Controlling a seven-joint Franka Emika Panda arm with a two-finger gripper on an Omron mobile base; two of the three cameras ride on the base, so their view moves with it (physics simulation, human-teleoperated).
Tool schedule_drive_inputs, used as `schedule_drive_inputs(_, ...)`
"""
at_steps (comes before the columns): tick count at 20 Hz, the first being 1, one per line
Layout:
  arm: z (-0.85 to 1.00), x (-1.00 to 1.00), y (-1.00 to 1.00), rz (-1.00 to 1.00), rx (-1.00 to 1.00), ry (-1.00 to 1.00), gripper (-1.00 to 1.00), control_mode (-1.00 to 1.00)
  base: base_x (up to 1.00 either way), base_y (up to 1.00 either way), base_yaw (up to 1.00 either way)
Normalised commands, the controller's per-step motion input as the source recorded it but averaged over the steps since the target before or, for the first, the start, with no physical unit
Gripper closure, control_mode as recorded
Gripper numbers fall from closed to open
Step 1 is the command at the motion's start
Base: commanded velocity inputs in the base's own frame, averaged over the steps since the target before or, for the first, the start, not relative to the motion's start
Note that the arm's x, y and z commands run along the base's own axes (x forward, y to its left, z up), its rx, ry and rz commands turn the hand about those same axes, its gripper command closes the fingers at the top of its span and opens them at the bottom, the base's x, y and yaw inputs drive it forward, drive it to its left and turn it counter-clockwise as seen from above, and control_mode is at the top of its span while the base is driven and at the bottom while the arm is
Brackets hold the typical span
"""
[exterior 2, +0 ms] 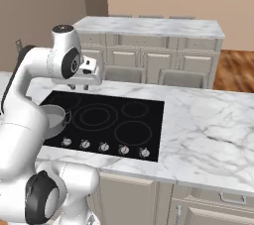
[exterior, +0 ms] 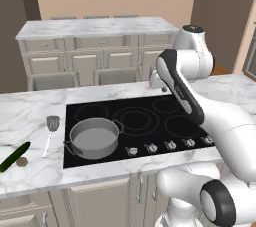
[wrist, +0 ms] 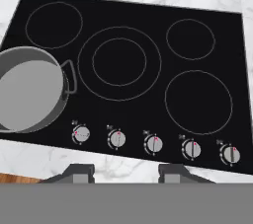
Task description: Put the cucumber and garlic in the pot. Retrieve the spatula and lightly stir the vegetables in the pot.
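The grey pot [exterior: 94, 137] stands empty on the front left burner of the black cooktop [exterior: 150, 113]; its rim and one handle also show as the pot [wrist: 29, 90] at the left of the hand view. On the marble counter to the left lies the spatula [exterior: 51, 131], head pointing away. Further left, near the counter's front edge, the dark green cucumber [exterior: 14, 157] lies with the small tan garlic [exterior: 21, 161] beside it. My gripper [exterior 2: 81, 87] hangs open high above the front of the cooktop, empty, well right of the pot. Its fingertips [wrist: 79, 170] stand wide apart.
Several knobs [wrist: 154, 143] line the cooktop's front edge. The other burners [wrist: 198, 102] are bare. Marble counter [exterior 2: 208, 125] stretches to the right. A kitchen island [exterior: 95, 28] with stools [exterior: 52, 81] in front of it stands behind the counter.
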Motion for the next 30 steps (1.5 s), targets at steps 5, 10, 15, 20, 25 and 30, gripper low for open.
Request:
schedule_drive_inputs(5, -0.13, -0.35, 0.6, 0.06, -0.11, -0.07, -1.0, -1.0, 0.0, 0.0, 0.0)
schedule_drive_inputs(10, -0.34, -0.34, 1.0, 0.13, -0.08, 0.02, -1.0, -1.0, 0.0, 0.0, 0.0)
schedule_drive_inputs(15, 0.08, -0.8, 0.02, -0.02, 0.05, -0.16, -1.0, -1.0, 0.0, 0.0, 0.0)
schedule_drive_inputs(20, 0.08, -0.32, -0.17, -0.1, 0.04, -0.08, -1.0, -1.0, 0.0, 0.0, 0.0)
schedule_drive_inputs(25, 0.0, -0.02, 0.0, 0.0, 0.0, 0.0, -1.0, -1.0, 0.0, 0.0, 0.0)
schedule_drive_inputs(30, 0.0, 0.0, 0.0, 0.0, 0.0, 0.0, -1.0, 1.0, -0.4, 0.88, -0.15)
